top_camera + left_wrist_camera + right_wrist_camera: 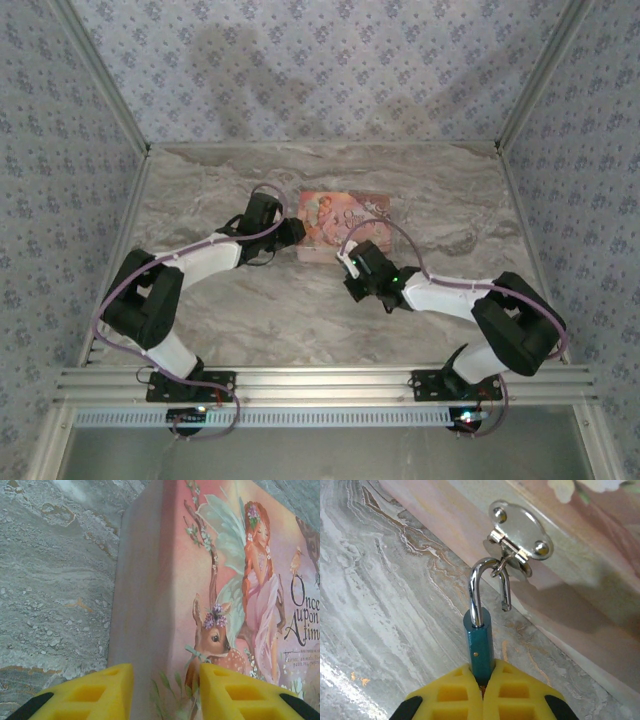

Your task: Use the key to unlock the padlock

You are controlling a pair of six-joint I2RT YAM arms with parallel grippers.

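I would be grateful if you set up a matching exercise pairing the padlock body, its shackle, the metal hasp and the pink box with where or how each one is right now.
Column one:
1. padlock body
2. shackle
3. metal hasp
4. pink box

Column two:
A. lying flat on the marble table, picture side up
B. fastened to the box's side
C. pinched in the jaws of the right gripper
D. open, one end free, hooked through the hasp's ring

Pairs: 1-C, 2-D, 3-B, 4-A.
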